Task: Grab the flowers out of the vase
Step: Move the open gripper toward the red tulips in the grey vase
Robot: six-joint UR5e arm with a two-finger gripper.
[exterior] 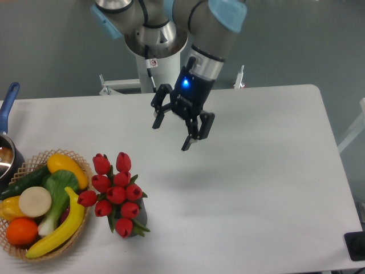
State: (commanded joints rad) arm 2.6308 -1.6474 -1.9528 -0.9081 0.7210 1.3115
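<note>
Flowers (116, 193) stand in the vase (139, 214), below and left of the jaws and well apart from them; the bunch's long axis runs from the pot up and leftward in view, glossy red buds fanned out with green leaves poking between. Gripper (171, 134) hangs over the white surface (268, 171) with jaws spread wide, two dark fingers holding and touching nothing. Vase dark grey, mostly hidden under the buds; a woven basket (25, 168) of plastic fruit sits just left of the bunch, a blue-handled saucepan (7, 142) beyond it.
</note>
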